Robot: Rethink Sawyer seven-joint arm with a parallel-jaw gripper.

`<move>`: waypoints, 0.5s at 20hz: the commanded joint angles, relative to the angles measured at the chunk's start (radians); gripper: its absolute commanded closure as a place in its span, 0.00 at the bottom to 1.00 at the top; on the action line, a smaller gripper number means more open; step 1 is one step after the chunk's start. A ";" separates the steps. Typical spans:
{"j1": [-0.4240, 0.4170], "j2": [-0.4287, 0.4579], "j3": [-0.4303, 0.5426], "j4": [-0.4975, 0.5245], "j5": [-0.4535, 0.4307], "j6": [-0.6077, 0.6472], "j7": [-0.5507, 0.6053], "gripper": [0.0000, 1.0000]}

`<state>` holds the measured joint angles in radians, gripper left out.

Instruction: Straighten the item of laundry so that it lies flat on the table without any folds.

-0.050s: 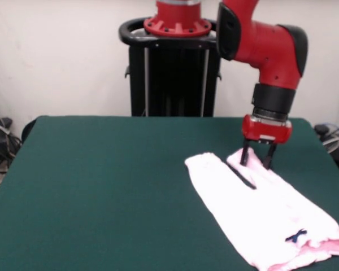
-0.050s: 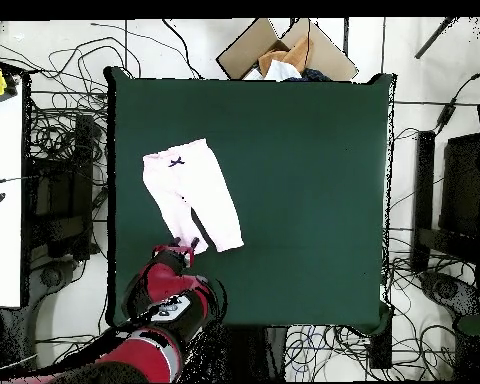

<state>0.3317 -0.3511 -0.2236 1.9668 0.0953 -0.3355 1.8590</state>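
A: Item one?
B: Pants, pale pink, lying on the table. In the front view they sit at the right, running from mid-depth toward the near right corner. Waistband toward the camera, with a small dark bow on it. Two short legs point away toward the far edge.

A: Condition of the cloth?
B: Mostly spread out. A dark crease or gap runs between the two legs. The waistband edge looks slightly rumpled.

A: Item two?
B: Gripper, red body with two dark fingers pointing down. Fingers spread wide open, tips at the end of the right-hand leg. They do not pinch the cloth.

A: Overhead listing?
B: Pants in the left part of the table, bow at the upper end, legs toward the bottom. Gripper at the tip of the left leg, near the bottom edge.

A: Other entries?
B: Cardboard box beyond the top edge of the table. Cables on the floor around it.
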 commanded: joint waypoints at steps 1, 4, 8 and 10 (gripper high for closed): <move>-0.032 0.003 0.171 0.034 0.042 0.049 0.255 0.00; -0.037 -0.004 0.184 0.050 0.061 0.073 0.265 0.00; -0.029 -0.011 0.189 0.064 0.083 0.082 0.265 0.00; -0.028 -0.013 0.192 0.069 0.089 0.081 0.263 0.00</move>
<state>0.3118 -0.3787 -0.1592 2.0078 0.1085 -0.3355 1.8590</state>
